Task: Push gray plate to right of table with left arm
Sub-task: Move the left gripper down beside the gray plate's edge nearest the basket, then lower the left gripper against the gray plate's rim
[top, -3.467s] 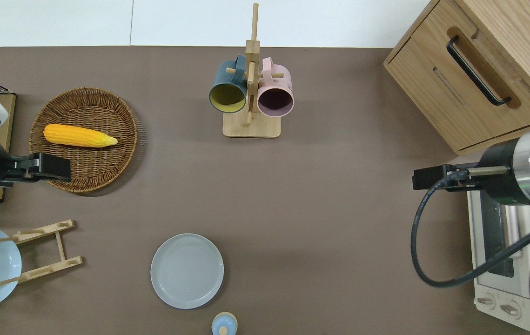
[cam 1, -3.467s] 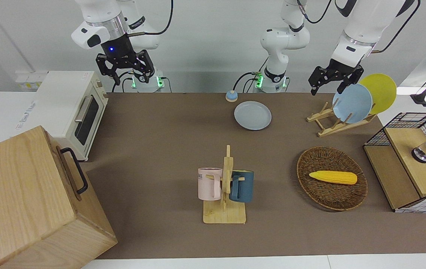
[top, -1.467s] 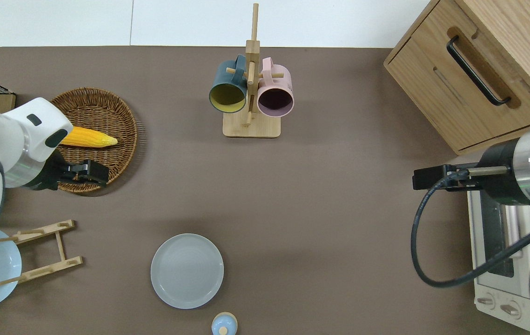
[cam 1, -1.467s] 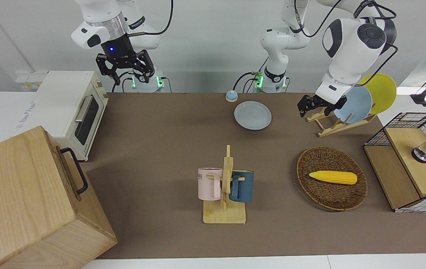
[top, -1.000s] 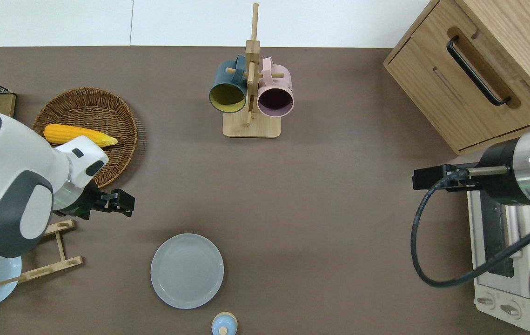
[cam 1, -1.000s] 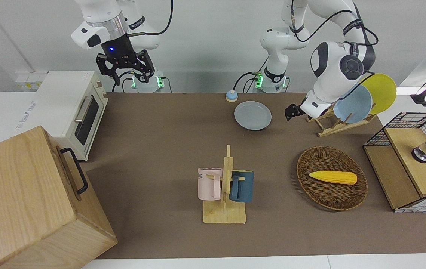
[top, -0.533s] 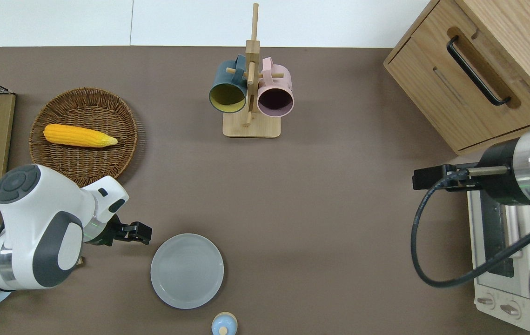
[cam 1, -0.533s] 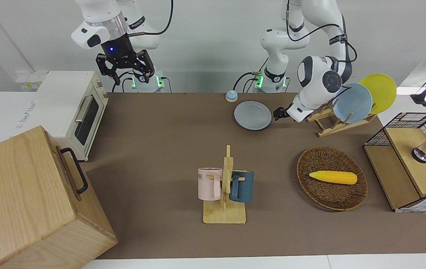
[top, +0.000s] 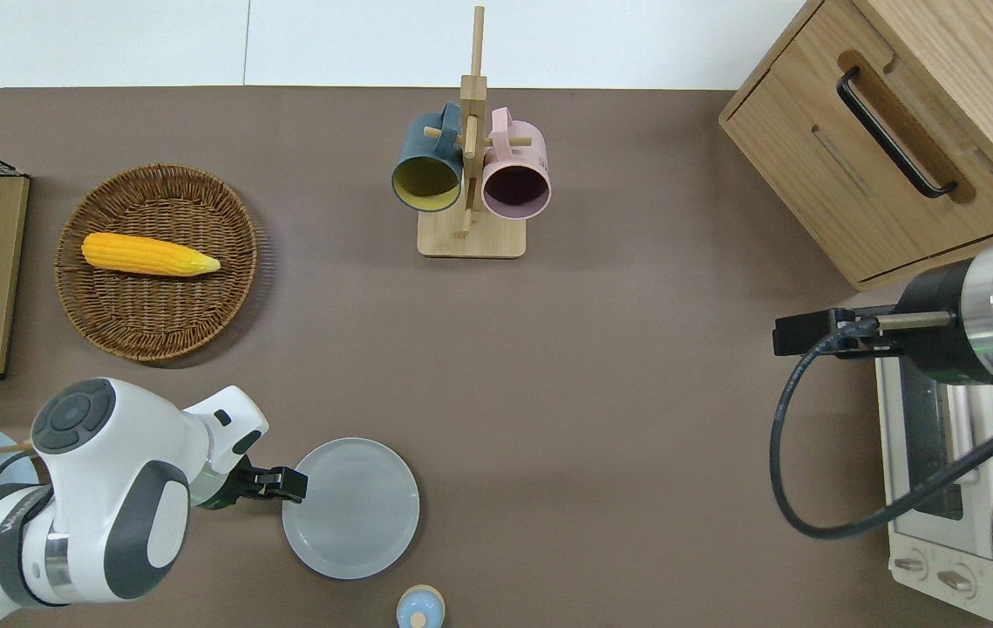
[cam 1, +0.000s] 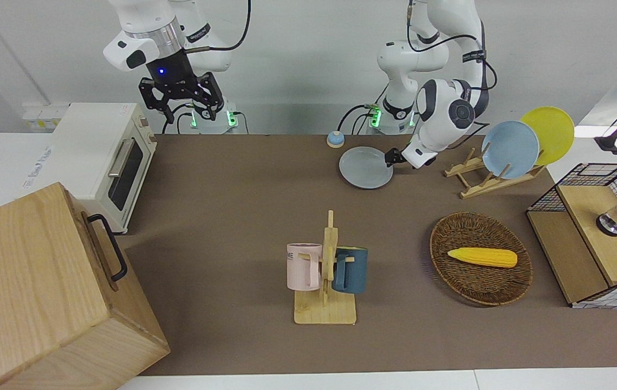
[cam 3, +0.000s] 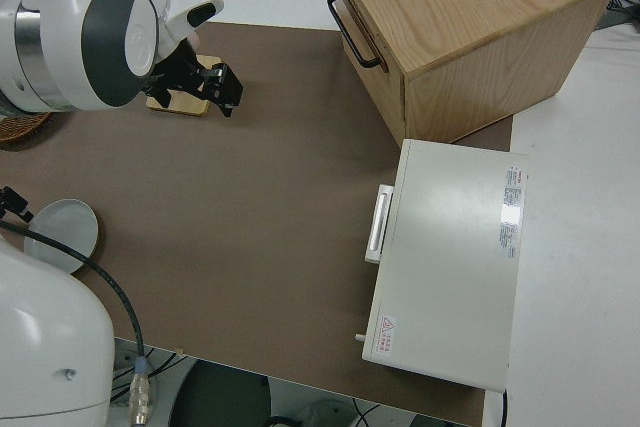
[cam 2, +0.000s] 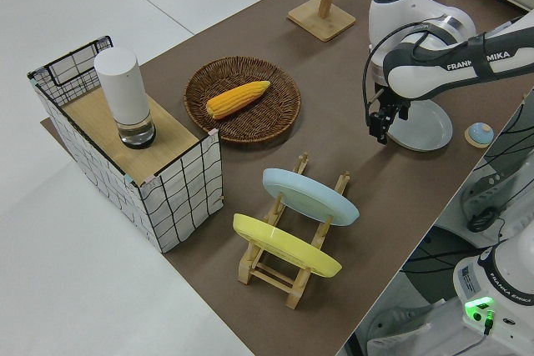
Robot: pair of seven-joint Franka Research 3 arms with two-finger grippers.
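The gray plate [top: 350, 508] lies flat on the brown table [top: 618, 419], close to the edge nearest the robots; it also shows in the front view [cam 1: 366, 168] and the left side view [cam 2: 421, 127]. My left gripper [top: 291, 485] is low at the table, its fingers apart, at the plate's rim on the side toward the left arm's end of the table. It also shows in the front view [cam 1: 391, 158]. I cannot tell whether it presses the rim. My right gripper [cam 1: 181, 108] is open and empty, and that arm is parked.
A small blue bell [top: 419, 608] sits just nearer the robots than the plate. A rack with a sky-blue plate [cam 1: 510, 149] and a yellow plate [cam 1: 549, 132], a corn basket [top: 156, 262], a mug rack [top: 470, 174], a toaster oven [cam 1: 108, 157] and a wooden cabinet [top: 897, 131] stand around.
My left arm came down from over the basket and swung in to the gray plate's rim. The plate has not moved. The right arm stayed still.
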